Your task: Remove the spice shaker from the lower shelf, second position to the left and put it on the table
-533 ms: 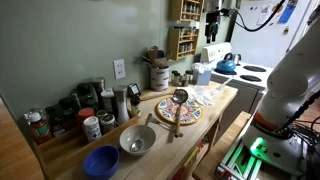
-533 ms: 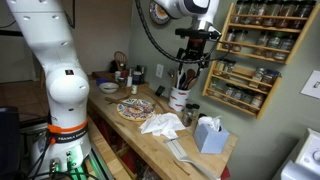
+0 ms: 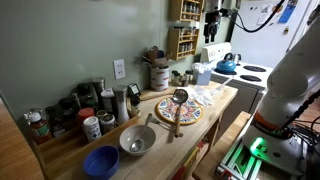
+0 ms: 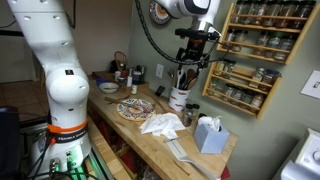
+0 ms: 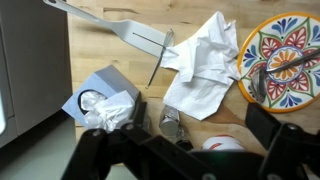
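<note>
- Spice shaker (image 4: 238, 94) sits on the lower shelf (image 4: 252, 108), second from its left end, untouched.
- Jaws hang wide and empty beside the rack (image 4: 265, 50), above the surface (image 5: 100, 50), staging for the reach, I'd say.
- Tissue box (image 5: 100, 103) and crumpled paper (image 5: 205, 65) crowd the landing zone below.

Kitchen: stove (image 3: 252, 72), kettle (image 3: 226, 64), spice rack (image 4: 256, 58)
</note>
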Motion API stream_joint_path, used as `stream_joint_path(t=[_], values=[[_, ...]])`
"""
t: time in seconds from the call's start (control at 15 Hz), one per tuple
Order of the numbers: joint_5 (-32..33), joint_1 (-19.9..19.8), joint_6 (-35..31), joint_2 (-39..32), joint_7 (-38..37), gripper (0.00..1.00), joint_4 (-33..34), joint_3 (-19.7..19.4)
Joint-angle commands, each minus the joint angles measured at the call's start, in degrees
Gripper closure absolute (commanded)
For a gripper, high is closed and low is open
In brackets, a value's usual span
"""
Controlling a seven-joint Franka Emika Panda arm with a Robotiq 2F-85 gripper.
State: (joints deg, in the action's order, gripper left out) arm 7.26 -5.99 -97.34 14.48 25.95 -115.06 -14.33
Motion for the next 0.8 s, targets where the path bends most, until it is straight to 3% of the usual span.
stream_joint_path(t=[0.0,0.33,0.73], values=[[-9.5,-0.7,0.8,-5.5,-3.5,0.00,4.9,-0.9],[-22.1,-3.6,-3.5,-11.5,-7.9,0.00,6.7,-2.1],[-35.9,-9.0,-10.2,-14.7,-7.9,0.00,5.0,-4.2]])
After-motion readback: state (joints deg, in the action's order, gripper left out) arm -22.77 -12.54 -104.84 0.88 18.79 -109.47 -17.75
